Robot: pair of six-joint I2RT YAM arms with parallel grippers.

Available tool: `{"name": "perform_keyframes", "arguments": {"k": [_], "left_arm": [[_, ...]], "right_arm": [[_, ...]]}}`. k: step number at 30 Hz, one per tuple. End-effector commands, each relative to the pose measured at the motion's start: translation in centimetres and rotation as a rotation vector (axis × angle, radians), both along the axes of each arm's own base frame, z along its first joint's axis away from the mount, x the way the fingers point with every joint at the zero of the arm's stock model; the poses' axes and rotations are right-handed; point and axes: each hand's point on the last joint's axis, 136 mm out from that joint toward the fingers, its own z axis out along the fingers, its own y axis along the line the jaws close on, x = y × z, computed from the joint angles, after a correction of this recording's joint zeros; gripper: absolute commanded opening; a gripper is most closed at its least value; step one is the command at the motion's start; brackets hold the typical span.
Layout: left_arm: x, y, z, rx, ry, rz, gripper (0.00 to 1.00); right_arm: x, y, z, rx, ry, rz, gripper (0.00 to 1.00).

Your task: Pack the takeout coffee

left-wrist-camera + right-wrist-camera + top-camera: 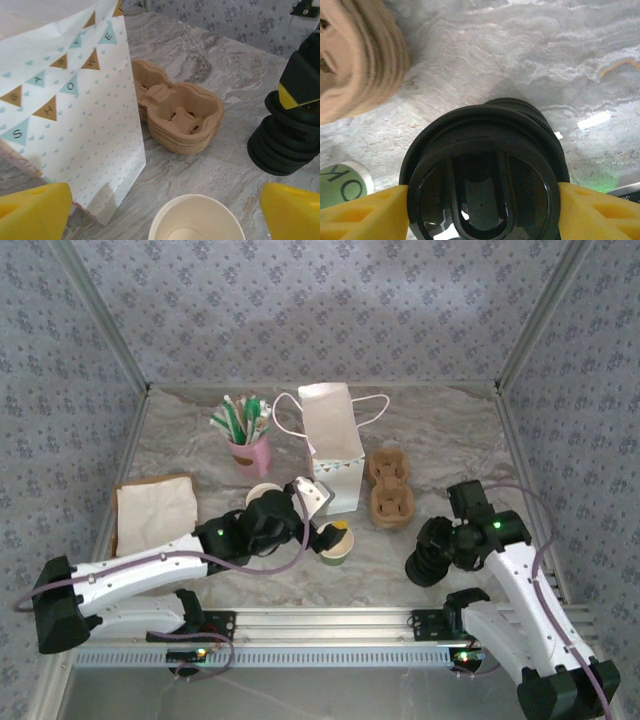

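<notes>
In the left wrist view the paper bag (65,100) ran off the top and left edges, the lidless cup (196,220) was cut by the bottom edge, and the left pincer's fingertips (35,210) were cropped at the corners. In the right wrist view the stack of black lids (482,170) was cut off below, and the carrier stack (355,60) was blurred and cropped at the left.

Blue-grey floral-patterned walls (320,300) on three sides; grey marbled tabletop (440,430); metal rail (330,620) along near edge.
</notes>
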Motion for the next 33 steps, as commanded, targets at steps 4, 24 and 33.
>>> {"name": "perform_keyframes", "arguments": {"k": [4, 24, 33], "left_arm": [[0.0, 1.8, 3.8, -0.101, -0.096, 0.031, 0.99], [-3.6, 9.2, 4.0, -0.172, 0.241, 0.154, 1.00], [-3.6, 11.8, 3.5, -0.212, 0.241, 0.236, 0.99]], "right_arm": [[1.0, 1.6, 3.3, 0.033, -0.100, 0.086, 0.73], [4.5, 14.3, 8.1, -0.031, -0.326, 0.624, 0.72], [3.9, 19.4, 7.3, -0.082, -0.340, 0.819, 0.73]]}}
